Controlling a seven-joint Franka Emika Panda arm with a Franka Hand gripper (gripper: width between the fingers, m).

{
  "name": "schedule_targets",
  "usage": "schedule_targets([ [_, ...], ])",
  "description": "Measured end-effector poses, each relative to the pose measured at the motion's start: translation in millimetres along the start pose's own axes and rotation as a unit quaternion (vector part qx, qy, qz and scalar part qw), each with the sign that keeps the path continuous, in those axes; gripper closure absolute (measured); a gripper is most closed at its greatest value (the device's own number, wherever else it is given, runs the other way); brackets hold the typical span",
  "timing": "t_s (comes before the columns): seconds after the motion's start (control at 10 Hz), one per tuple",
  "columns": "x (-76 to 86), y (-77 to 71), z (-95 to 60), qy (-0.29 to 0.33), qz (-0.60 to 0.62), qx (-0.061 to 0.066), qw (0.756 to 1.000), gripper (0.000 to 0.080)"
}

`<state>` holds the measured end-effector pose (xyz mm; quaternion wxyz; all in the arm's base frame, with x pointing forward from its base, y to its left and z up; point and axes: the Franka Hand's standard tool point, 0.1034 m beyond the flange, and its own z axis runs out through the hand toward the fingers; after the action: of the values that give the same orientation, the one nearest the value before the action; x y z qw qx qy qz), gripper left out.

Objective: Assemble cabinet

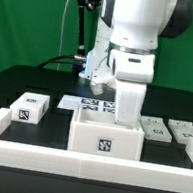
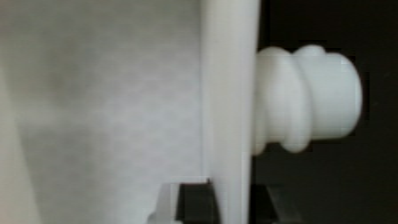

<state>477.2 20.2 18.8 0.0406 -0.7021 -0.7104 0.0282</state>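
Black matte tabletop (image 1: 17,77), green backdrop. Boxy white cabinet (image 1: 105,138) sits directly beneath the robot arm (image 1: 132,50), with smaller tagged blocks (image 1: 30,107) on both sides of it.

Wrist view: gripper (image 2: 226,205) clenched on the cabinet's thin, smooth wall, beside a ribbed round knob (image 2: 311,95).

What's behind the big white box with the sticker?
The robot arm comes down right behind the big white box, and a bit of the marker board peeks out beside it. The box hides the arm's lower end and the table behind it.

Arm (image 1: 141,29) points straight down, hand (image 2: 222,202) closed
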Motion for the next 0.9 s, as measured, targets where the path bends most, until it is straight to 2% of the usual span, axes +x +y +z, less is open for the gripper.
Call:
schedule_targets([
  [0.2, 17.6, 9.2, -0.7, 0.005, 0.010, -0.005, 1.000, 0.0749],
  [0.3, 25.3, 8.3, -0.7, 0.005, 0.026, -0.001, 1.000, 0.0749],
  [0.7, 23.4, 8.6, -0.6, 0.005, 0.023, -0.002, 1.000, 0.0750],
  [0.9, 31.5, 12.9, -0.4, 0.009, 0.018, -0.007, 1.000, 0.0750],
])
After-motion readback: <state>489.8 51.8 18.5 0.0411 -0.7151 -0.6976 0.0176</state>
